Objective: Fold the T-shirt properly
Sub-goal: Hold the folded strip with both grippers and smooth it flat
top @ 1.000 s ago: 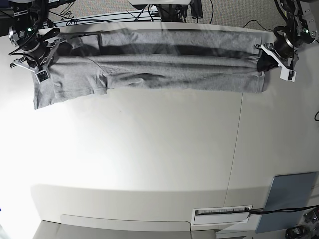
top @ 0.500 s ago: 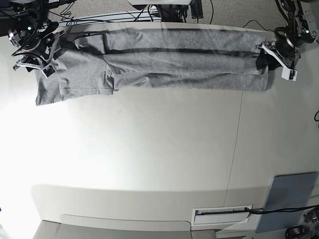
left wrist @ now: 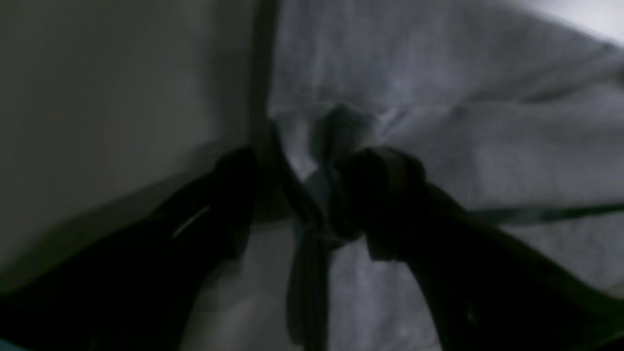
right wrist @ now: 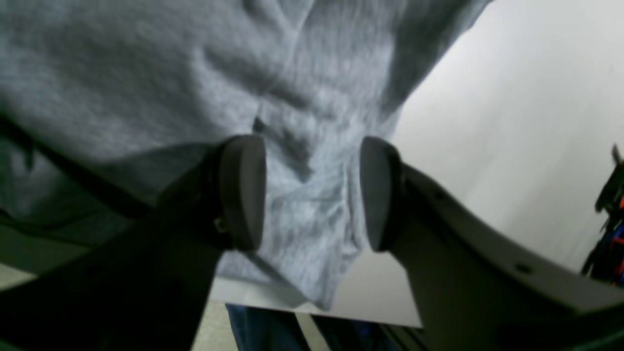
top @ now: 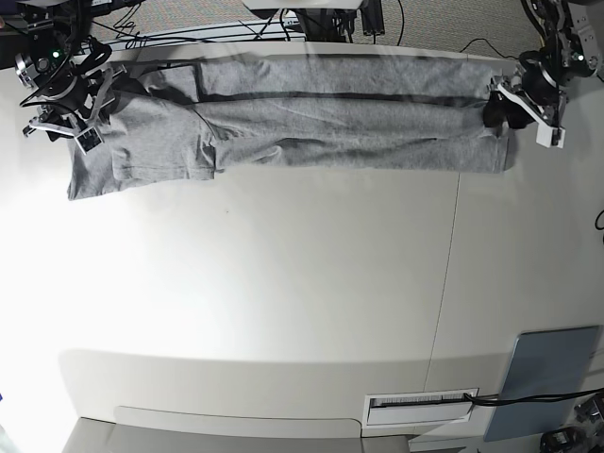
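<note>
On table point(top: 283, 283), T-shirt point(top: 311, 123) stretched, folded lengthwise

You're looking at a white desk point(top: 283, 283) with a seam point(top: 446, 274), glare pooling on its left. Cables point(top: 236, 33) trail behind; a blue-grey panel point(top: 547, 377) lies near the front right corner.

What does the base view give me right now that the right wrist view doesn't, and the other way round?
Only the base view shows the whole heather-grey cotton T-shirt stretched in a long band across the far side of the white table, the left gripper at its other end, and the flat blue-grey rectangular panel.

Only the right wrist view shows the right gripper with its round pads apart, bunched fabric between them.

Both show grey fabric and white tabletop.
</note>
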